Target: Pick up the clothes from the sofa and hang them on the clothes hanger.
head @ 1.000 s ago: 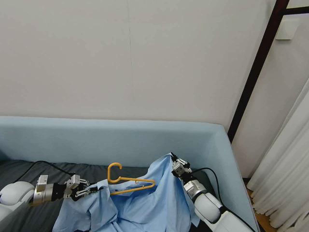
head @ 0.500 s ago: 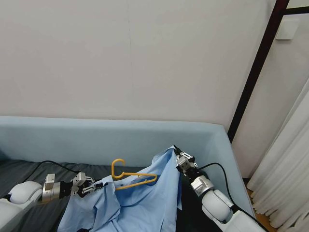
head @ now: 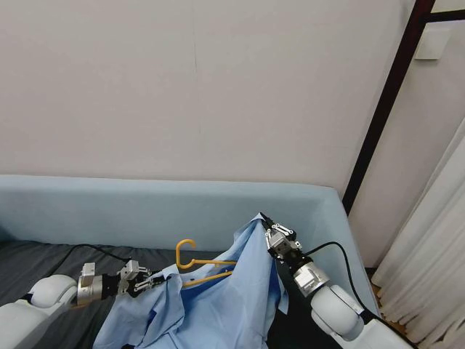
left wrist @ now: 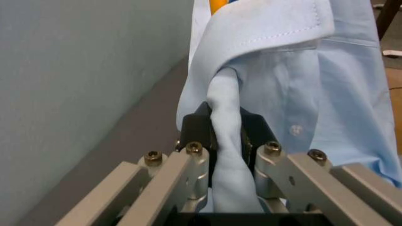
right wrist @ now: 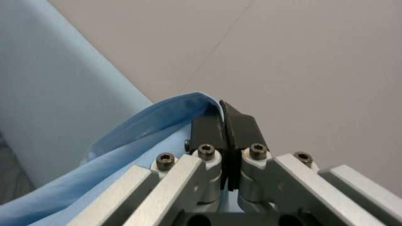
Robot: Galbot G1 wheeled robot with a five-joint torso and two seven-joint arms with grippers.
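low on the left, the left gripper [head: 155, 279] was clamped on a twisted fold of the light blue shirt [head: 225, 298] by its collar. the shirt hung draped over the yellow hanger [head: 205, 263], above the sofa [head: 109, 207] and its grey seat. on the right, the right gripper [head: 267, 227] was pinched tight on the shirt's raised edge, near the backrest.

arms [head: 330, 305] white | left hand [left wrist: 225, 123], right hand [right wrist: 223, 120]: silver, black pads [right wrist: 242, 125] (hex screws [right wrist: 206, 151])

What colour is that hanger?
Yellow-orange hanger, threaded into the shirt; head view shows it best.
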